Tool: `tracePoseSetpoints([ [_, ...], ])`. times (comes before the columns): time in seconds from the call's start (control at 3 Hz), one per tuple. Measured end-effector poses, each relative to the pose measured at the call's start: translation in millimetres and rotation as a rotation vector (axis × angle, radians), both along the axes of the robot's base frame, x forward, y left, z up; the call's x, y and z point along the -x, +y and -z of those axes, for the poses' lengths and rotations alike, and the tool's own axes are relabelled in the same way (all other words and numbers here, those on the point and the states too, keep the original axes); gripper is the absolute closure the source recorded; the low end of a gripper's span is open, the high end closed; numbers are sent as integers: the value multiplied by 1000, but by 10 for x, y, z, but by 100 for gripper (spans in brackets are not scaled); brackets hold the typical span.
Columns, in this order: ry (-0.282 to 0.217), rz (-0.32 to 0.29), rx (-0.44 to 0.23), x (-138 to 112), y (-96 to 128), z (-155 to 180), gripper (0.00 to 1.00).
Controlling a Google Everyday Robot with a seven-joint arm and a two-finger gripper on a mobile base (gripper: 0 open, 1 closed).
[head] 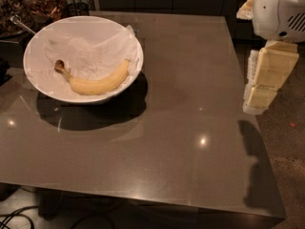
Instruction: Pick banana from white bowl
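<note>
A curved yellow banana (98,83) with a dark brown stem tip lies inside the wide white bowl (34,75), on crumpled white paper. The stem points to the upper left. The bowl stands at the far left of the brown table (181,128). My gripper (256,104), cream-coloured and hanging from a white arm (279,11), hovers over the table's right edge. It is far to the right of the bowl, touches nothing and holds nothing.
Dark containers with food and a metal utensil (21,25) stand behind the bowl at the back left. Dark cabinets run along the back. Cables (14,218) lie on the floor at the bottom left. The gripper's shadow (257,166) falls on the table's right edge and floor.
</note>
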State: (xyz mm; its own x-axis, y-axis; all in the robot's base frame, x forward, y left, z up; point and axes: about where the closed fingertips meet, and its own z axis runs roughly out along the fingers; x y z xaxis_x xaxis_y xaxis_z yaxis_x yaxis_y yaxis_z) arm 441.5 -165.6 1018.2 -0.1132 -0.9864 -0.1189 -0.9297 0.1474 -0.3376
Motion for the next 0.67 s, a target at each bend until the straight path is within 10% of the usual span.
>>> tracePoseSetpoints([
  [0.67,19,-196,-18,-204,893,-219,0],
])
